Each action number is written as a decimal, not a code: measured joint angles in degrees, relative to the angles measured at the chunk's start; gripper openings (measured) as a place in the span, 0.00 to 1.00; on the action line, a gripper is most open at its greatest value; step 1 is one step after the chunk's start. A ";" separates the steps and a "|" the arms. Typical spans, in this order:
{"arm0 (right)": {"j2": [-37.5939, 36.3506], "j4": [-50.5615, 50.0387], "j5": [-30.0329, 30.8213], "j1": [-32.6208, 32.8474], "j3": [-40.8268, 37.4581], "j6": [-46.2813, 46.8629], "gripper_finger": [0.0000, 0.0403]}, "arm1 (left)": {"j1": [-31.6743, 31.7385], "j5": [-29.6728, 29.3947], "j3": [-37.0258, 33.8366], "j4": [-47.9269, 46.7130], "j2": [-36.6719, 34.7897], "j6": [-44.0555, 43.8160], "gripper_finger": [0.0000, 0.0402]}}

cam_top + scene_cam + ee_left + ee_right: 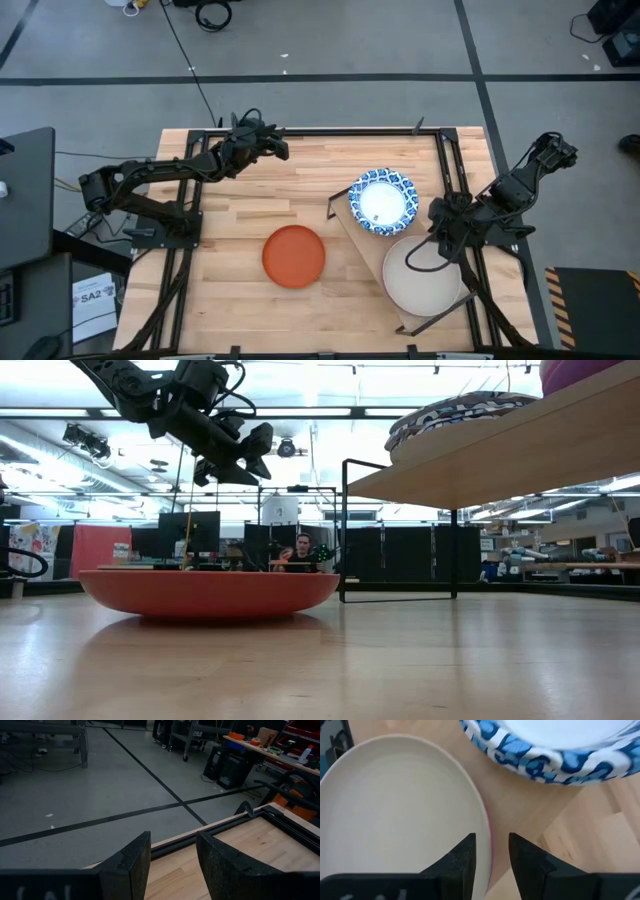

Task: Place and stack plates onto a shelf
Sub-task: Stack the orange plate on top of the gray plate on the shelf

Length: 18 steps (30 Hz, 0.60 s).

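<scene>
On the light-wood shelf (pixel 352 232), the right gripper (pixel 491 857), fingers parted and empty, hovers at the pale plate's (pixel 424 277) rim beside the blue-and-white patterned plate (pixel 382 201). Next, seemingly, comes fetching the orange-red plate (pixel 294 256) on the table.

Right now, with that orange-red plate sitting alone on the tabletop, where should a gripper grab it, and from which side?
Probably by the raised rim. The orange-red plate lies flat and upright on the table, its wall flaring up off the wood, so one finger inside and one outside should work. Its left edge, facing the left gripper, looks best; the shelf crowds the right.
</scene>
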 joint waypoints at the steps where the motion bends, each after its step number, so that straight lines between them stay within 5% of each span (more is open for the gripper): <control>1: 0.00 0.02 -0.63 0.00 0.00 0.00 0.30 | 0.00 0.00 0.00 0.00 0.00 0.00 0.41; 11: -0.02 0.07 -2.77 0.00 0.00 0.00 0.30 | -0.01 0.06 0.00 0.00 0.00 -0.03 0.41; 18: -0.01 0.10 -2.77 0.00 0.00 0.00 0.30 | -0.78 8.66 0.00 0.00 0.00 -0.03 0.41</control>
